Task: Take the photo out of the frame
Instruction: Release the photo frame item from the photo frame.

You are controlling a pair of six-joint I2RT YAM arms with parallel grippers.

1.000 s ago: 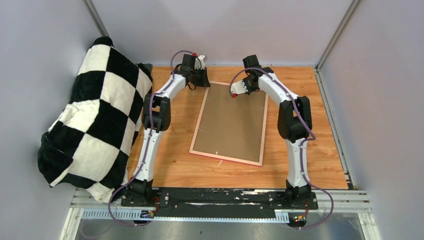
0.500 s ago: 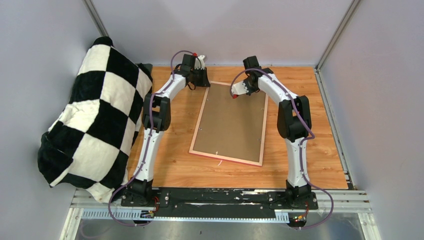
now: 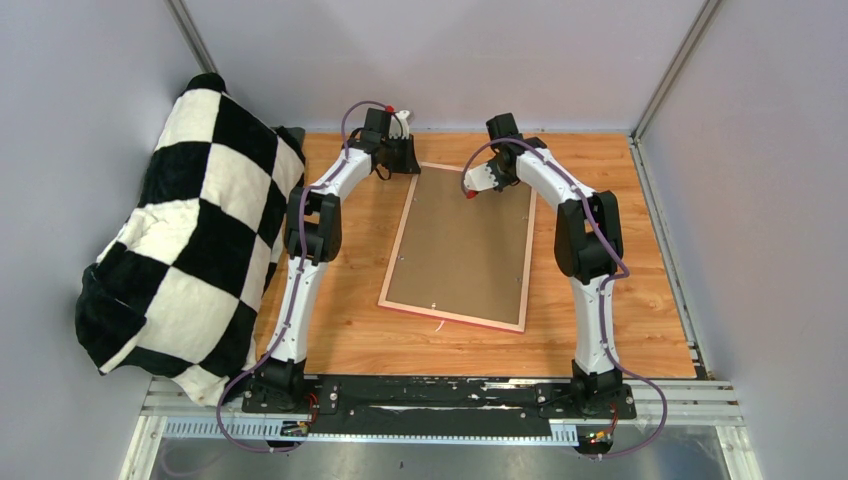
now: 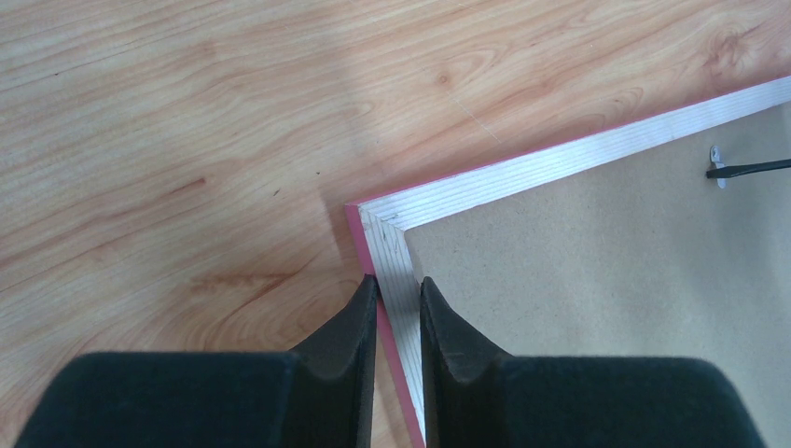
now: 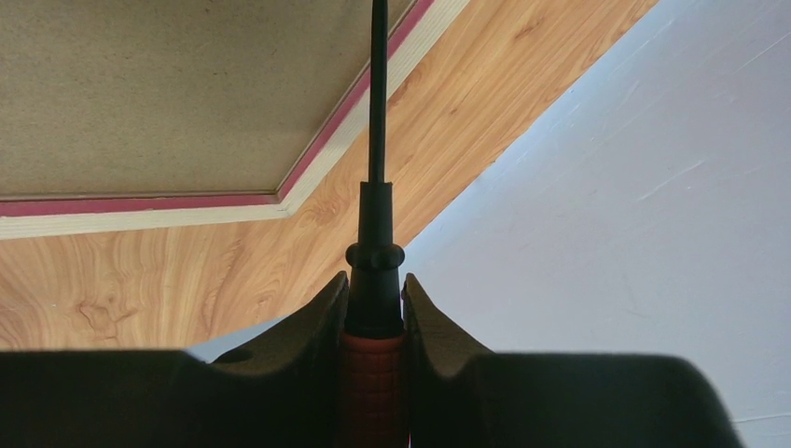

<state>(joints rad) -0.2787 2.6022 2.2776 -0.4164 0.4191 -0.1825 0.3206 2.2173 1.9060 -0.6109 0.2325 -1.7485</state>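
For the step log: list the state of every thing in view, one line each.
frame: face down, flat on the table.
backing board: seated in the frame.
left claw: shut on the frame's rail near a corner.
right claw: shut on the screwdriver handle.
screwdriver: held, tip at a small tab on the backing board.
checkered blanket: heaped at the table's left edge.

Both arms rise from the bottom of the overhead view and reach toward the top centre. The left arm (image 3: 318, 215) bends at its elbow left of centre. Its left gripper (image 4: 397, 287) points down, jaws narrowly pinching the corner rail of the frame (image 4: 560, 159). The right arm (image 3: 585, 235) folds inward from the right, and the right gripper (image 5: 375, 283) clamps the red handle of a screwdriver (image 5: 374, 243).
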